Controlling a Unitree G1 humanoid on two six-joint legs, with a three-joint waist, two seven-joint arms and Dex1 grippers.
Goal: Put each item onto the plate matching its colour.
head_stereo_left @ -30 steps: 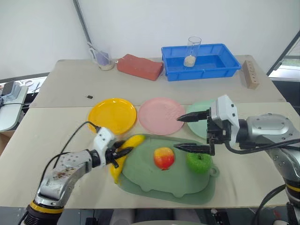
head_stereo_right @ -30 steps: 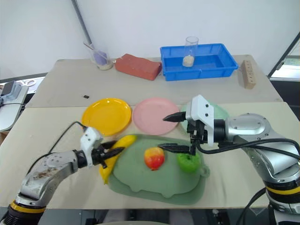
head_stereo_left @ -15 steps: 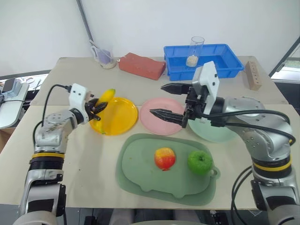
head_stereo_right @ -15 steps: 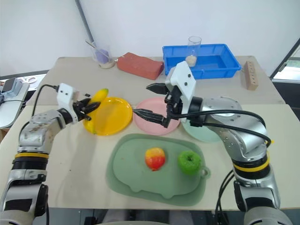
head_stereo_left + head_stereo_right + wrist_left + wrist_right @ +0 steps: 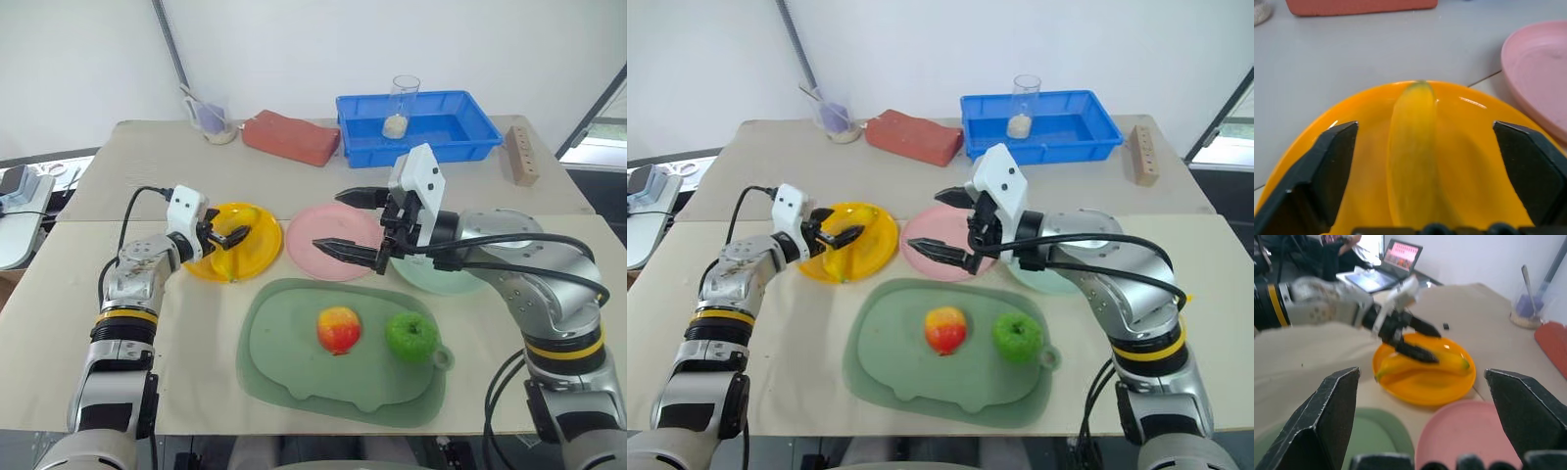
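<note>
Banana [image 5: 1413, 147] now off tray [image 5: 294, 362], on yellow plate [image 5: 257, 257]; both claws open.

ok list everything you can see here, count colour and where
banana: 1, yellow, on the yellow-orange plate
pink plate: 1, pale pink, middle of the plate row
mint plate: 1, pale green, partly behind the right arm
tray: 1, dull green, near table edge
red-and-yellow apple: 1, on tray
green apple: 1, on tray
blue bin: 1, far side
clear glass: 1, in bin
brick: 1, red, far side
wooden block: 1, far right
left gripper: open over banana
right gripper: open above pink plate
</note>
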